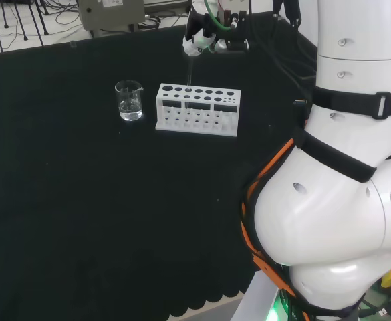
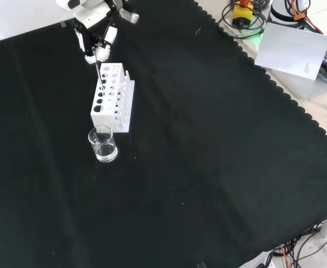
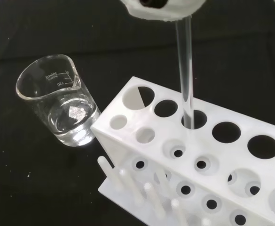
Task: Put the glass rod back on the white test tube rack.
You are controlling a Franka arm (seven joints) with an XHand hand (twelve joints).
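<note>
1. Glass rod [image 3: 186,70] hangs upright from the hand [image 2: 96,42], its lower end reaching into a hole in the top row of the white test tube rack [image 3: 222,155], as the wrist view shows; whether the tip touches anything inside the hole cannot be told.
2. The hand's fingers [image 1: 198,45] are curled together round the rod's upper end, pinching it well above the rack.
3. In the head view the rod [image 1: 190,70] drops from the hand [image 1: 202,41] to the rack's [image 1: 198,110] far row, towards its left end.
4. In the front view the rod [image 2: 99,70] meets the rack [image 2: 114,97] along its left row of holes, the hand directly above the rack's far end.
5. A clear glass beaker [image 3: 59,106] with a little clear liquid stands on the surface just beside the rack's end, apart from it: to the left of the rack in the head view [image 1: 129,100], nearer the camera in the front view [image 2: 102,144].
6. Black cloth [image 2: 208,167] covers the surface under both.
</note>
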